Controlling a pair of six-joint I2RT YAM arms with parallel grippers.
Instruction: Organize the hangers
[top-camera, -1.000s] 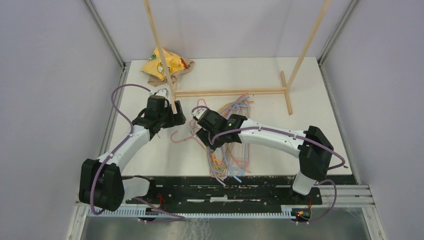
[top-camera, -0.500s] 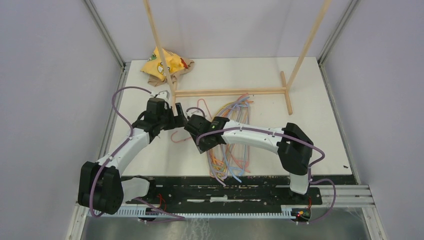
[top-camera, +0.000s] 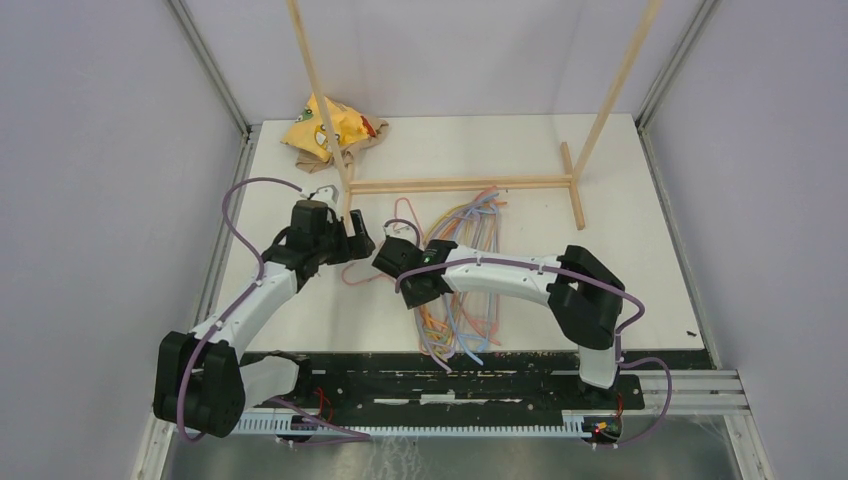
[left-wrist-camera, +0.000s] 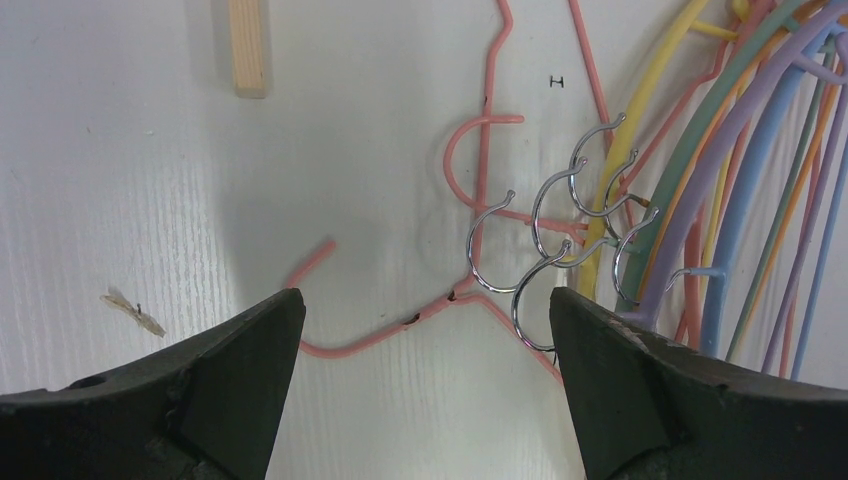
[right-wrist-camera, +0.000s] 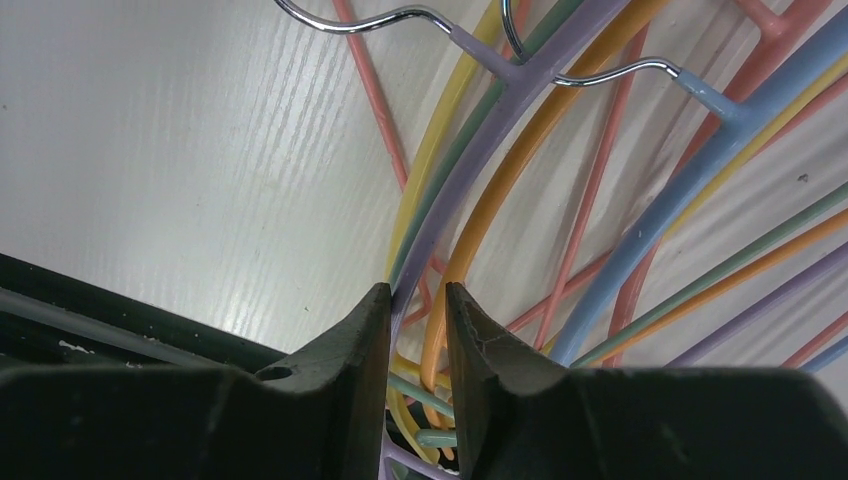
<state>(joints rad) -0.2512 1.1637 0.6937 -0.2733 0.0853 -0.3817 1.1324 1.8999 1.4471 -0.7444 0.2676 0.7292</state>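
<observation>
On your tabletop (top-camera: 620, 220): hangers (top-camera: 452, 325) heaped centrally, hooks (left-wrist-camera: 560, 240) bunched left.
Right pincer (right-wrist-camera: 417, 290): narrow around lavender and orange hangers; you can't tell if gripped.
Left pincer (left-wrist-camera: 425, 300): released wide over hooks, ready.

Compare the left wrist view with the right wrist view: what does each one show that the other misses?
Only the left wrist view: the left gripper wide open over a pink hanger at the pile's edge, the end of a wooden bar, and a small scrap. Only the right wrist view: the right gripper, fingers close together around a lavender bar and an orange bar; a firm grip cannot be confirmed. Both: colourful hangers with metal hooks on the white table.
</observation>
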